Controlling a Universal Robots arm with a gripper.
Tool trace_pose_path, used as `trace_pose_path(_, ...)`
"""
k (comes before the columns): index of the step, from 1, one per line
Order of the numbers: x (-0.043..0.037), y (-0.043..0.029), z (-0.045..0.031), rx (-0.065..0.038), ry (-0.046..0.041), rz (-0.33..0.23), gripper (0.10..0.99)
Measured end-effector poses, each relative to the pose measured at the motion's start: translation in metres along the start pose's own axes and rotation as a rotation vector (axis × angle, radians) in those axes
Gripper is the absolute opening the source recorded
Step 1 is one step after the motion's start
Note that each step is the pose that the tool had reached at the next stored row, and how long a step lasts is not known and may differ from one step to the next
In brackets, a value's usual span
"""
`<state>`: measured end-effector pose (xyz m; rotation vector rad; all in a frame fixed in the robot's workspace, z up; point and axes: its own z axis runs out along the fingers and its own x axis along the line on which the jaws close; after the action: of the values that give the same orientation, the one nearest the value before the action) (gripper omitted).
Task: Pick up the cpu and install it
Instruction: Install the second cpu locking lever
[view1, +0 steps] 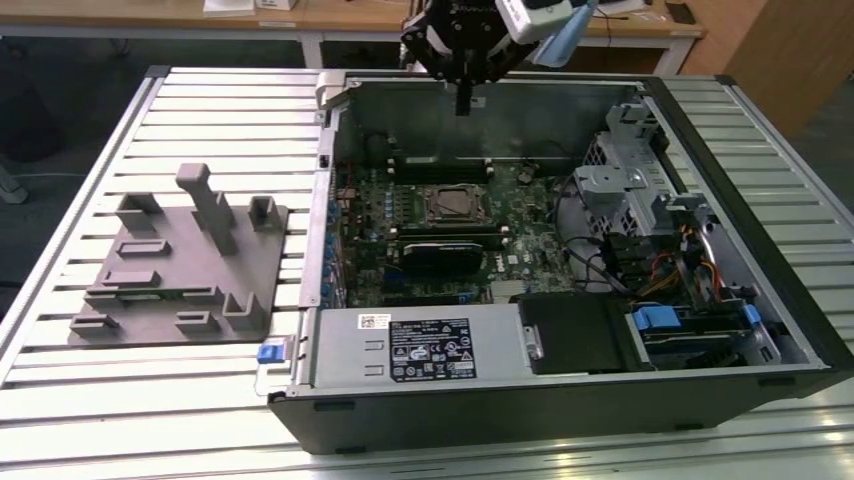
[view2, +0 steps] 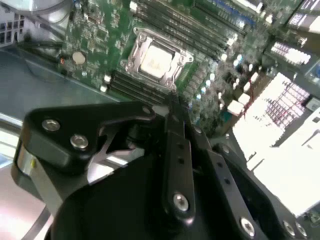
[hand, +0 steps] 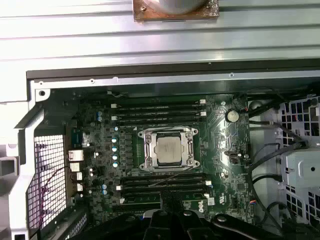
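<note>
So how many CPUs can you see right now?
1. The cpu sits inside the socket frame on the motherboard, in both wrist views. The grey fixture beside the case shows none, though its blocks could hide one.

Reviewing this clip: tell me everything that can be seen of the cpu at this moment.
The cpu is a small flat square chip with a pale silvery metal top, lying level inside the metal socket frame on the green motherboard, between rows of dark memory slots. In both wrist views its top is bare and nothing touches it from above. The gripper hangs above the open computer case, apart from the chip, with nothing seen in it.
</note>
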<state>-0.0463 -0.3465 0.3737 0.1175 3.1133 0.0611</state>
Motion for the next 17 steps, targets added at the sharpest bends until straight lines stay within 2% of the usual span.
trace_pose_path(2, -0.0004, -0.0065, 0.0009, 0.000, -0.0002, 0.000, 0.106)
trace_pose_path(17, -0.0004, -0.0066, 0.0031, 0.000, 0.0000, 0.000, 0.106)
